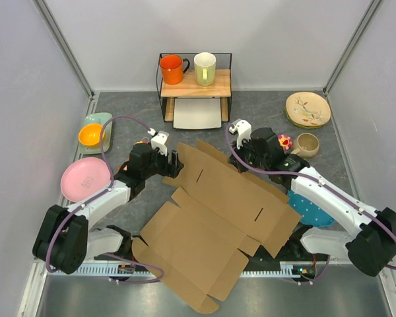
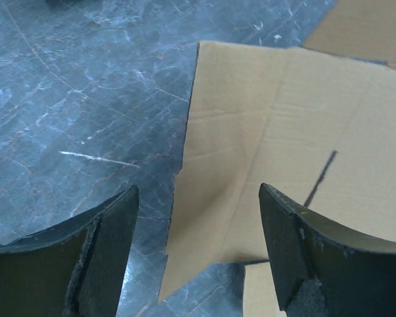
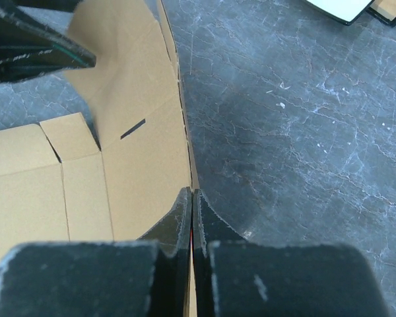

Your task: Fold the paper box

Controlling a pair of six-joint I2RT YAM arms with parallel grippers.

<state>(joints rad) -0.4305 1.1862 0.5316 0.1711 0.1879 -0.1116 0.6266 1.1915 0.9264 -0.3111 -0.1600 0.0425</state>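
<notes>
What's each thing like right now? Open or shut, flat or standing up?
paper box: unfolded, partly flat, one side tilted up.
left gripper: open, at a flap's edge.
right gripper: shut on the paper box's edge.
orange mug: upright on the shelf.
cream mug: upright on the shelf.
orange bowl: right way up.

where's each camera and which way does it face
Top external: above and behind the robot, looking down on the paper box; left arm, right arm show.
Left wrist: on the left arm, facing down past the open left gripper at a box corner.
Right wrist: on the right arm, facing down past the right gripper, shut on the box edge.
Shared: all three show the box.
</notes>
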